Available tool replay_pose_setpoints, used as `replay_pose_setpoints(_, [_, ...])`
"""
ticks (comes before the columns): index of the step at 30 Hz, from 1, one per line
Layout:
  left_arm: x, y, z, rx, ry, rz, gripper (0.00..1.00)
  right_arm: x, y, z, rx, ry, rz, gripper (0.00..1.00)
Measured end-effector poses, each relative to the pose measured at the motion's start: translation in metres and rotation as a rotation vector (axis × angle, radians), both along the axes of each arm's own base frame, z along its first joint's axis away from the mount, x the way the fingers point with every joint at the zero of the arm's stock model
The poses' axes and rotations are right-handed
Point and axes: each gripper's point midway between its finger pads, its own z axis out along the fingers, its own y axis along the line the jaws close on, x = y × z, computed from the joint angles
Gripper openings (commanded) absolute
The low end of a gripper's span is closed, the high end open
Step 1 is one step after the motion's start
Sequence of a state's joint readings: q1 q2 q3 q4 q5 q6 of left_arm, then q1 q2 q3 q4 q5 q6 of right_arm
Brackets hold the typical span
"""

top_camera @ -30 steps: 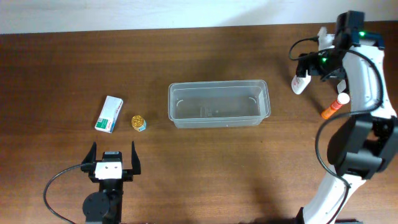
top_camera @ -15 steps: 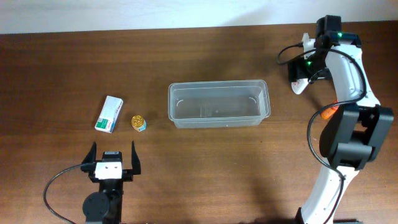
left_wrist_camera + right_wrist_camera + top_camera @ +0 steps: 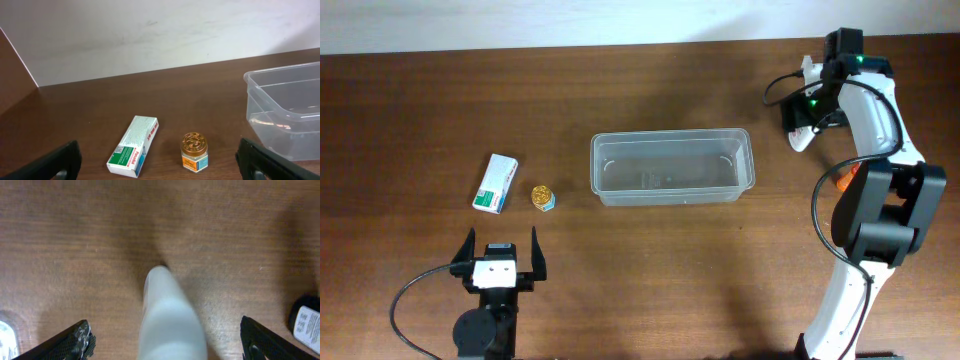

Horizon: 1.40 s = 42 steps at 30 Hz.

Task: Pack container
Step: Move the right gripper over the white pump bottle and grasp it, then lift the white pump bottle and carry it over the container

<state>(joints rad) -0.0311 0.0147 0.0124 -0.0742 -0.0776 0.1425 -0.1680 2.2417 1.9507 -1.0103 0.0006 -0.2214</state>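
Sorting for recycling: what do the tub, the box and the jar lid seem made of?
Container: clear glossy plastic; the table shows through. Box: printed cardboard, likely, from its crisp folded edges. Jar lid: shiny embossed gold, probably metal, possibly coated plastic.

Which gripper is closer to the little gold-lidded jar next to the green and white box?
Left. The left gripper sits open just short of the small gold-lidded jar; the right gripper is far off, past the clear plastic rectangular container, above a white bottle.
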Motion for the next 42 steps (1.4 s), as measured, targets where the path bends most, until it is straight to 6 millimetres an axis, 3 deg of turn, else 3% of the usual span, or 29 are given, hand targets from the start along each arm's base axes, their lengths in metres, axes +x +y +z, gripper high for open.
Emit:
replay_pose_setpoints(13, [0.000,0.000,0.000,0.000,0.000,0.000,0.99,0.003,-0.015,0.002,-0.001,-0.025,-0.021,0.75])
replay_pose_setpoints(25, [0.000,0.000,0.000,0.000,0.000,0.000,0.99,0.009,-0.004,0.003,0.076,-0.055,0.005,0.39])
replay_pose_setpoints(32, [0.000,0.000,0.000,0.000,0.000,0.000,0.99,0.009,-0.002,0.004,0.087,-0.056,0.007,0.25])
replay_pose_setpoints(42, [0.000,0.000,0.000,0.000,0.000,0.000,0.99,0.001,0.000,0.003,0.098,-0.022,0.006,0.19])
